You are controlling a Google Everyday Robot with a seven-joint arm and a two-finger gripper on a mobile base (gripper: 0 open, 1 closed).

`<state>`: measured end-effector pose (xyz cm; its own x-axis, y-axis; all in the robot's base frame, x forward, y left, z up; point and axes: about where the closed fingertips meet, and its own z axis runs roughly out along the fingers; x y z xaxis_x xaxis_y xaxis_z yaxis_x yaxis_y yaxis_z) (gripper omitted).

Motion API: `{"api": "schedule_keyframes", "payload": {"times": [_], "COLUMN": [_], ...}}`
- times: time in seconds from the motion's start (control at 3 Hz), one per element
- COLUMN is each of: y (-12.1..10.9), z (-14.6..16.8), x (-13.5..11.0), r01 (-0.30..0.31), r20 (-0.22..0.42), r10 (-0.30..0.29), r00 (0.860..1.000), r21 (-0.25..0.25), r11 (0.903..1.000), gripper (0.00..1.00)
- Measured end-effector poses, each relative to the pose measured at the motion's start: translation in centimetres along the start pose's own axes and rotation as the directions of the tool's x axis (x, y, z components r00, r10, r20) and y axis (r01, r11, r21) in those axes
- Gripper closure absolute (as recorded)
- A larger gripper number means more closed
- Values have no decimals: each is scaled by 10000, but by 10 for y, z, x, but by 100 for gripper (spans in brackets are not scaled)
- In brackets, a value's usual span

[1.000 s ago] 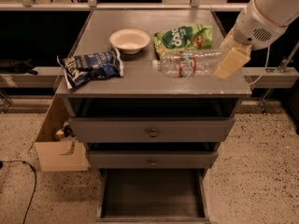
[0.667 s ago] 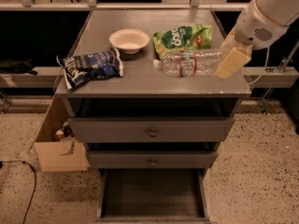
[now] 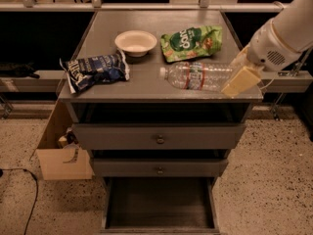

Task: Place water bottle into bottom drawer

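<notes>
The water bottle [image 3: 195,76] is held on its side above the cabinet top, white cap pointing left, red-and-white label around its middle. My gripper [image 3: 232,77] comes in from the right on a white arm and sits at the bottle's base end, straddling it just above the top's right front corner. The bottom drawer [image 3: 159,202] is pulled out at floor level, its dark floor bare.
A white bowl [image 3: 136,42], a green chip bag [image 3: 191,42] and a blue chip bag [image 3: 95,70] share the cabinet top [image 3: 142,84]. Two upper drawers [image 3: 159,137] with brass knobs are shut. A cardboard box [image 3: 58,153] stands at the cabinet's left on the speckled floor.
</notes>
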<state>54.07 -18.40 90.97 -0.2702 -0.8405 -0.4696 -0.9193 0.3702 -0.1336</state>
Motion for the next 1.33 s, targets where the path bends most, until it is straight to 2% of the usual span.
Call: {"api": "schedule_keyframes", "payload": {"times": [0.33, 0.67, 1.0, 1.33], "y": [36, 89, 103, 103], "z": [8, 31, 42, 42], "x": [44, 97, 110, 110], "r01": [-1281, -2439, -2609, -2609], "r20": [85, -546, -805, -805], "r10": [1283, 2393, 2519, 2519], "r00": [9917, 9694, 9644, 9644], "r21": [-252, -1062, -1341, -1341], "r11": [9914, 9640, 9560, 9560], "gripper": [100, 100, 100, 100]}}
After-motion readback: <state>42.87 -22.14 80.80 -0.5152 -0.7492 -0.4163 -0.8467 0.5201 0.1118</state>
